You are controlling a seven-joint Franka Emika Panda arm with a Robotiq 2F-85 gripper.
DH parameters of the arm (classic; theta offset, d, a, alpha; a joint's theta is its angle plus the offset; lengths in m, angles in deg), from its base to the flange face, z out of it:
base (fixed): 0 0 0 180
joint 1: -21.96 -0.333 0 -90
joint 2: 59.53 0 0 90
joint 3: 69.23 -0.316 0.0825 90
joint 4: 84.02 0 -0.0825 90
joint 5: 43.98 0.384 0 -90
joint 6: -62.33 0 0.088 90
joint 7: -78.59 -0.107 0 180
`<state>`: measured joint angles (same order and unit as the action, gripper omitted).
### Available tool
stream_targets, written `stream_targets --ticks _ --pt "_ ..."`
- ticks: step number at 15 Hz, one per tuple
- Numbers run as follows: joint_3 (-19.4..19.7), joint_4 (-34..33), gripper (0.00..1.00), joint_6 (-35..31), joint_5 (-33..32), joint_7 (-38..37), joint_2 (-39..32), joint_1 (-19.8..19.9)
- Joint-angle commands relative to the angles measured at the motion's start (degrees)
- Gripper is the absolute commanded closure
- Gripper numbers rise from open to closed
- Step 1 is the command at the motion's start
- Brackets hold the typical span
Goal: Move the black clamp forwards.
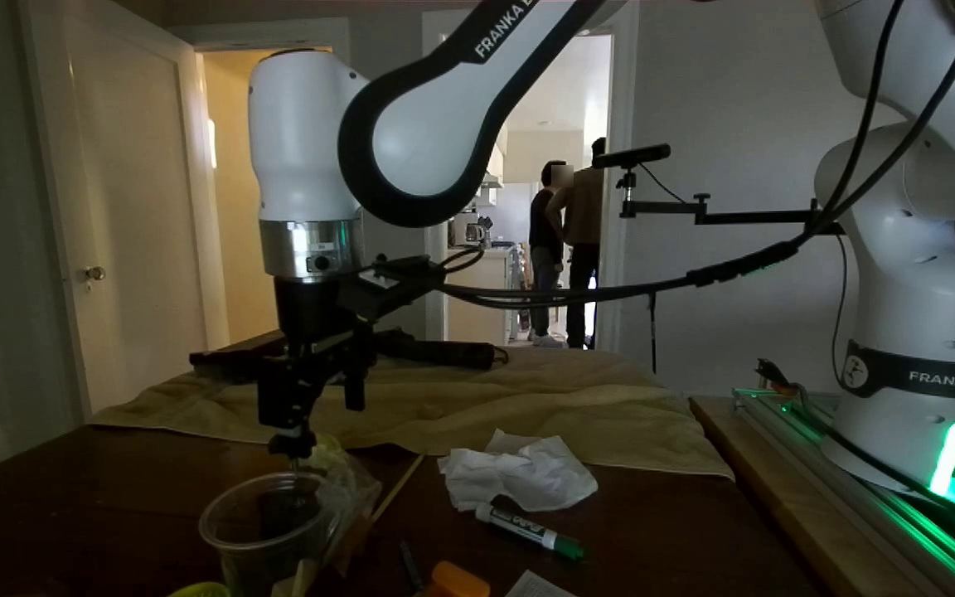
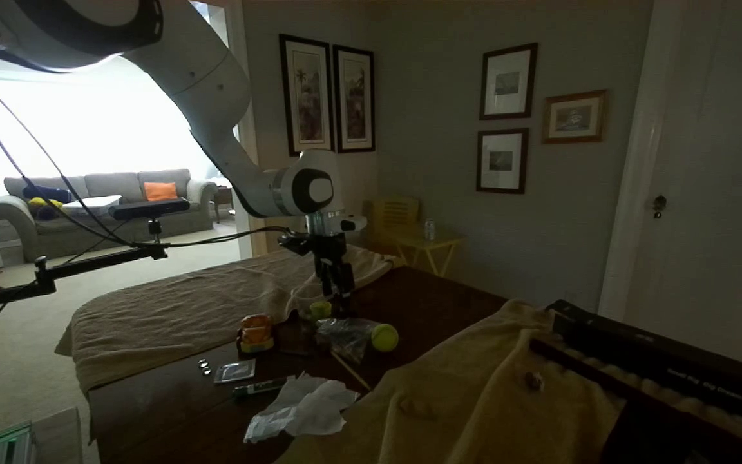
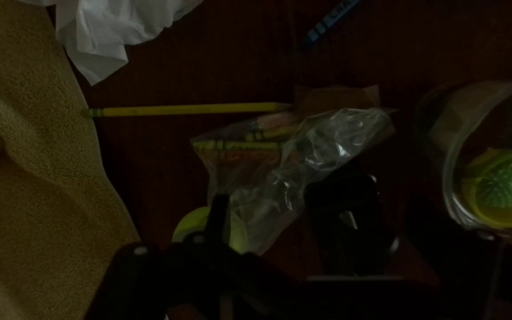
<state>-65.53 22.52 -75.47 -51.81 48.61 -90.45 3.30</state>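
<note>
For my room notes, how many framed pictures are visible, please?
5, in an exterior view: left tall picture, right tall picture beside it; further right, upper small picture, lower small picture beneath, then wide picture rightmost. Others may be hidden.

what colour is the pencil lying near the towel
Yellow. The pencil shows best in the wrist view, beside the towel.

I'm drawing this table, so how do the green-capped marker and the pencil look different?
The green-capped marker has a whitish, printed barrel, while the pencil is mostly yellow. The marker looks thick; the pencil looks slim. Both are lying on the dark brown table.
</note>
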Motion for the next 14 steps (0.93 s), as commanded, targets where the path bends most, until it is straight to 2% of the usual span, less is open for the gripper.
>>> stream_targets --ticks 1,5,13,14 --pt "-0.5 1.4 0.00 -0.3 0.5 -1.5 1.4 0.7" --pt "-1.2 1.1 0.00 -1.2 2.7 -2.5 1.0 1.8" --pt "-1.5 0.7 0.01 -0.9 3.1 -3.3 0.5 1.9" --pt "-1.4 0.8 0.22 -1.0 3.0 -3.3 0.5 1.9"
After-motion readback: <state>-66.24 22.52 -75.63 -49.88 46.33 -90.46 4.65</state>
